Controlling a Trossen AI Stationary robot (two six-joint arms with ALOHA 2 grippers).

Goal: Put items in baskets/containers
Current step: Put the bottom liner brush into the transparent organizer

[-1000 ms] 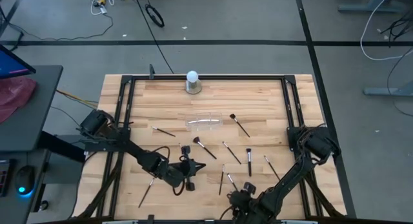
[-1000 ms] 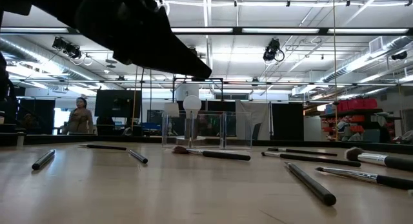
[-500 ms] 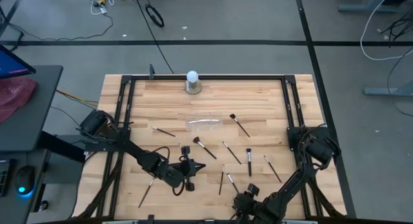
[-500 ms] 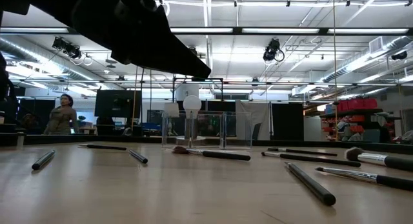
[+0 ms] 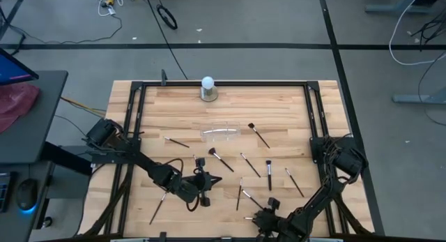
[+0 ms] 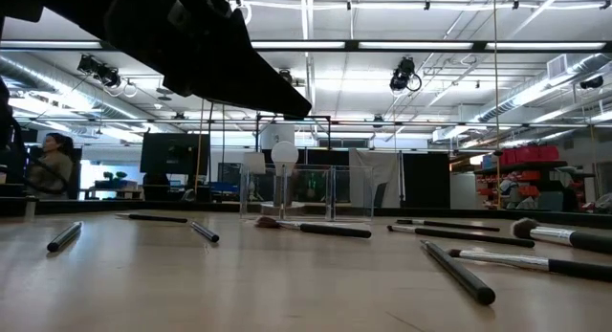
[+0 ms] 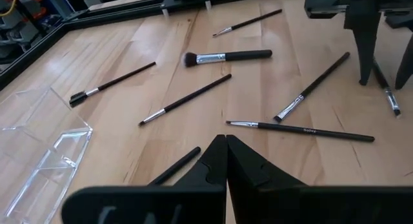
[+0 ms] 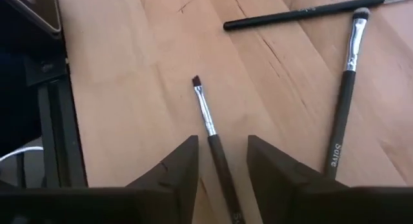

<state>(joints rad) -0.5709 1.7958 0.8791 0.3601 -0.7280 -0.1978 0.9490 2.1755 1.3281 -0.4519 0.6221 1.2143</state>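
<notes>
Makeup brushes lie scattered over the near half of the wooden table (image 5: 279,106), apart from the clear plastic holder (image 5: 221,133) at mid-table. One thin angled brush (image 8: 211,137) runs straight between the right gripper's (image 8: 221,164) parted fingers, its handle in the gap, touching neither finger, near the table's front edge. The left gripper (image 7: 226,161) hangs at front-left of centre with fingers pressed together, empty, a dark brush handle (image 7: 175,166) just beside its tips
</notes>
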